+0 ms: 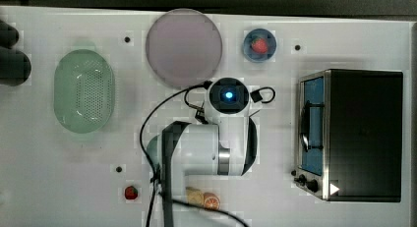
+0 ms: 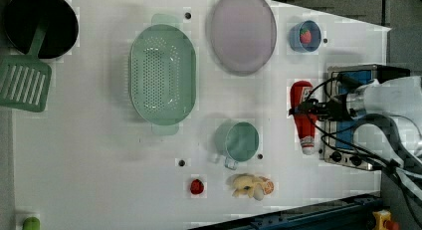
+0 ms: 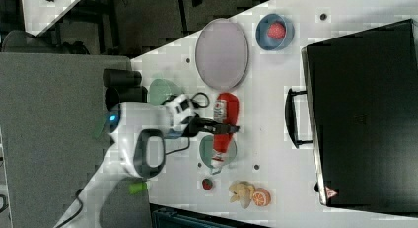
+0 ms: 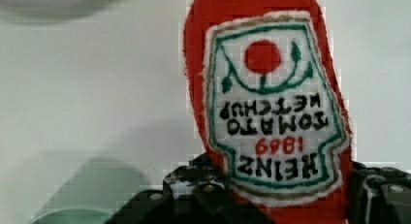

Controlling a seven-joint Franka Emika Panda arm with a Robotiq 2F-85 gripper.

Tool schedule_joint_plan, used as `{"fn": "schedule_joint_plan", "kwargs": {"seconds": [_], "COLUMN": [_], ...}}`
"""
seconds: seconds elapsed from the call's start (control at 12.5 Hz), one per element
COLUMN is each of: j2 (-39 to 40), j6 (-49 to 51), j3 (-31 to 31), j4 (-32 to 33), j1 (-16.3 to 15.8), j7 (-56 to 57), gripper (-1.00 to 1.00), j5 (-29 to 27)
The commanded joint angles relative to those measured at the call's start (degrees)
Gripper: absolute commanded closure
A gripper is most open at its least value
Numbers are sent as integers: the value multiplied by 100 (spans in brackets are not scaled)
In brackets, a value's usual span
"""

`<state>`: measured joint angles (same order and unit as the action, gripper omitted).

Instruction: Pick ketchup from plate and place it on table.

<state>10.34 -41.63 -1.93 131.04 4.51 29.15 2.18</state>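
Ketchup: a small red bottle (image 2: pixel 303 115) with a white cap and a white, green-edged label, held level with the gripper's jaws either side of its middle. In the left view its cap end points toward the tabletop's near edge. It is off the plate; it hangs well clear of the tabletop.

Gripper: dark, two-fingered (image 2: pixel 304 108), reaching in from the left view's right side. The fingers (image 4: pixel 194 185) stand at a middling width, one on each side of the bottle's body, holding it.

Plate: large, round, pale mauve-grey (image 1: pixel 183 48), bare, lying near the far edge of the tabletop as the top view shows it, apart from the bottle.

Table: broad white tabletop (image 1: pixel 59 178) with a few small dark holes.

Green basket: oval and perforated (image 1: pixel 84 91), toward the top view's left side of the tabletop.

Blue dish: small and round (image 1: pixel 259 44), holding a strawberry, beside the plate near the same far edge.

Toaster oven: dark box with a metal front (image 1: pixel 359 133), by the tabletop's edge on the top view's right.

Green cup: small, with a handle (image 2: pixel 238 140), near the middle of the tabletop, just beside the bottle's cap end in the left view.

Small red fruit: round (image 2: pixel 197 186), near the left view's bottom edge of the tabletop.

Food pieces: a pale and orange cluster (image 2: pixel 251 185), just beside the red fruit near that same edge.
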Motion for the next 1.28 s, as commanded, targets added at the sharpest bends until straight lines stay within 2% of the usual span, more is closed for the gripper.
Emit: {"fn": "schedule_joint_plan", "kwargs": {"seconds": [0.08,0.16,0.4,0.72,0.88,1.12,1.28], "j2": [146,265,528,266,-88,-712,-1094], "j6": [-468,-594,-951,-1066,-860,-77,910], "j3": [31,32,29,31,43,35,35], "j4": [-60,-47,36,18,-46,-379,-794], "j1": [81,86,90,90,113,135,136], "j7": [-269,-268,-270,-400,-1012,-2427,-2870], "gripper": [-23,-31,-96,-100,-100,-100,-100], "j5": [-81,-81,-82,-92,-96,-100,-100]}}
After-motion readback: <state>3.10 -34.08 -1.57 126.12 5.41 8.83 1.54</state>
